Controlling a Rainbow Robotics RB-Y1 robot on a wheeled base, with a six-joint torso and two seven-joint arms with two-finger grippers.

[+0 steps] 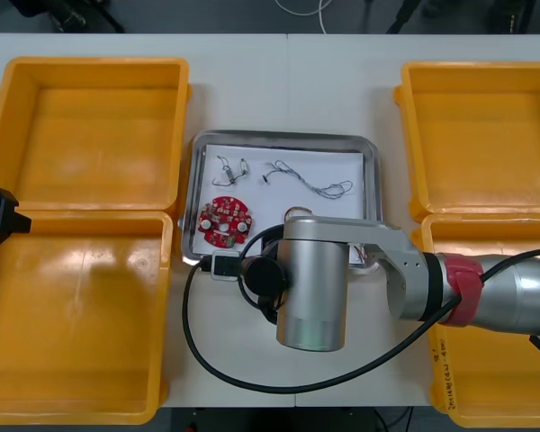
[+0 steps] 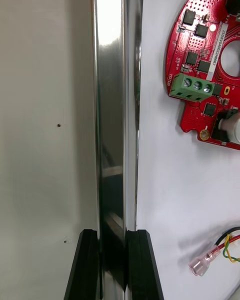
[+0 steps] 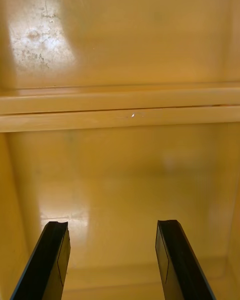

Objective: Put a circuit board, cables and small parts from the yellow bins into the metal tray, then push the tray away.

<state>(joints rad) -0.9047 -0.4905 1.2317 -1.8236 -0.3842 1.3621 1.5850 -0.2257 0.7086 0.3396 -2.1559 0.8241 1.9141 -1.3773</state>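
The metal tray [image 1: 197, 180], white inside, lies between the bins. In it are a round red circuit board [image 1: 224, 220], a thin cable [image 1: 308, 181] and small metal parts [image 1: 231, 167]. My right arm [image 1: 311, 281] reaches over the tray's near edge and hides its own fingers there. In the right wrist view, my right gripper [image 2: 112, 236] is shut on the tray's shiny rim [image 2: 111, 105], with the circuit board [image 2: 202, 65] and a red and yellow cable [image 2: 223, 245] lying inside beyond it. My left gripper [image 3: 112, 227] hangs open over a yellow bin's floor [image 3: 120, 180].
Two yellow bins stand on the left [image 1: 94, 65] [image 1: 162, 315] and two on the right [image 1: 405, 144] [image 1: 441, 378]. A black cable [image 1: 198, 342] loops from the right wrist over the table's near strip. The left arm [image 1: 2, 214] sits at the far left edge.
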